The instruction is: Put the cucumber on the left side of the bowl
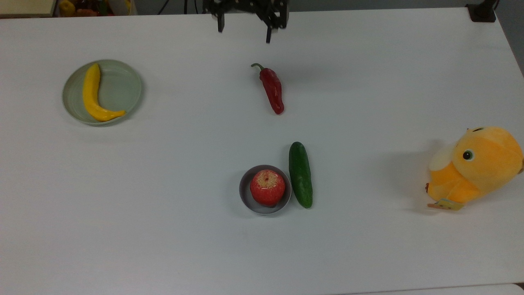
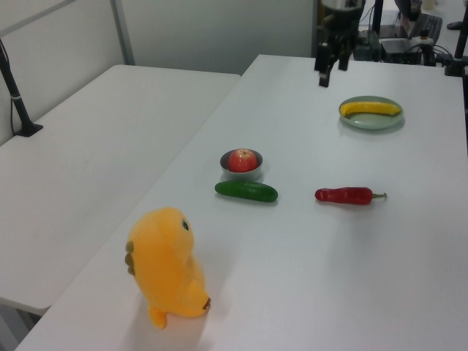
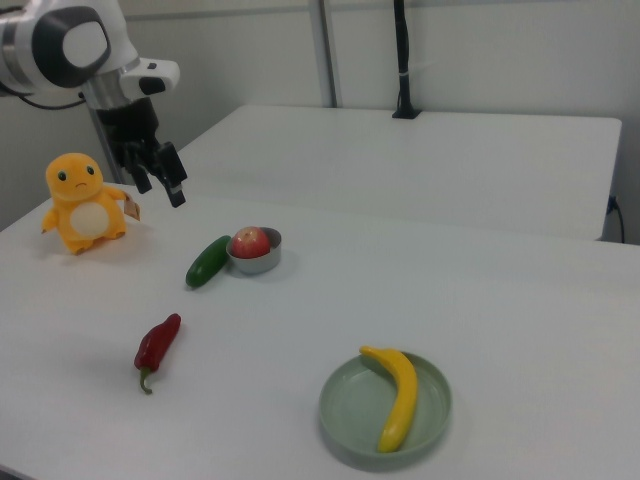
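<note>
Cucumber, smooth dark green (image 1: 300, 174), lies on the white surface (image 1: 163, 205) touching the small grey bowl (image 1: 249, 203) at the bowl's 3 o'clock in the top view, long axis 12-to-6, and we see our open, empty claw (image 1: 244, 28) well away at its 11 o'clock.

cucumber (image 2: 246, 191) beside bowl (image 2: 242, 169), chili (image 2: 345, 195) apart

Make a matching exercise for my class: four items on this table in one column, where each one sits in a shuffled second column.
1. apple
2. banana
3. cucumber
4. red chili

A. on the green plate
B. alone on bare table
C. in the grey bowl
D. right beside the bowl

Pairs: 1-C, 2-A, 3-D, 4-B
</note>
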Available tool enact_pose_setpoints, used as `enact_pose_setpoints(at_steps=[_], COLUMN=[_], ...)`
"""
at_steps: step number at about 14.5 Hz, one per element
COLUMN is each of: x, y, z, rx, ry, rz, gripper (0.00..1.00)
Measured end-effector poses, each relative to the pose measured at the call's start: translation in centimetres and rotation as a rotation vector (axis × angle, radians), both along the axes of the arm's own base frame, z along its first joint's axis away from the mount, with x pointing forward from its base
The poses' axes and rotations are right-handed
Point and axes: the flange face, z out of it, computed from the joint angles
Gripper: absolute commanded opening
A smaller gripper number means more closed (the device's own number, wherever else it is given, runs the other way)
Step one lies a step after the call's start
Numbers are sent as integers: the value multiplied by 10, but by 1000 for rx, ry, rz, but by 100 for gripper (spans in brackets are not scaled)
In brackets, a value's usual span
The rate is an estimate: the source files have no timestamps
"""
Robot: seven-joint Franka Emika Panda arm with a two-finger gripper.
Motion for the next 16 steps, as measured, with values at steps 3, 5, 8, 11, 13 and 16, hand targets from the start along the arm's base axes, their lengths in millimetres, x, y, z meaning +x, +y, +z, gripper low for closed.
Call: enact_pose_setpoints(at_steps=[3,5,8,11,13,16], x=[-24,-38,-47,-37,-25,-22], y=[-26,-43,-57,-54,-54,-56], z=[23,31,26,2,1,4], rx=[54,87,109,109,103,102], ry=[51,75,102,105,41,15], rz=[-15,17,113,258,282,280], gripper=[100,100,100,100,100,100])
